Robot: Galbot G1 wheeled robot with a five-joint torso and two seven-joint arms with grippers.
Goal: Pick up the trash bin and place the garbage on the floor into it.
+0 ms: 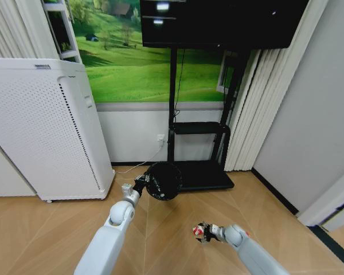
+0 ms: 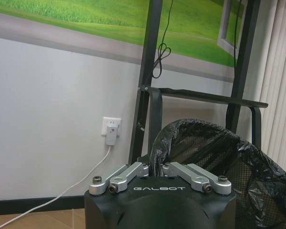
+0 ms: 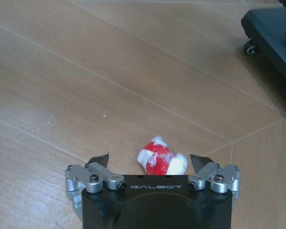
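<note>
Gripping the rim of the trash bin, the left gripper holds it just in front of the black TV stand; the left wrist view reveals its crinkled black liner. The right gripper hangs spread over a crumpled red-and-white wrapper near that stand's caster.

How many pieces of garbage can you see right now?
2: a red-and-white wrapper between the open right gripper's fingers above the floor, and a red piece on the floor partly hidden behind the right arm. More may be inside the bin, which the left gripper holds.
</note>
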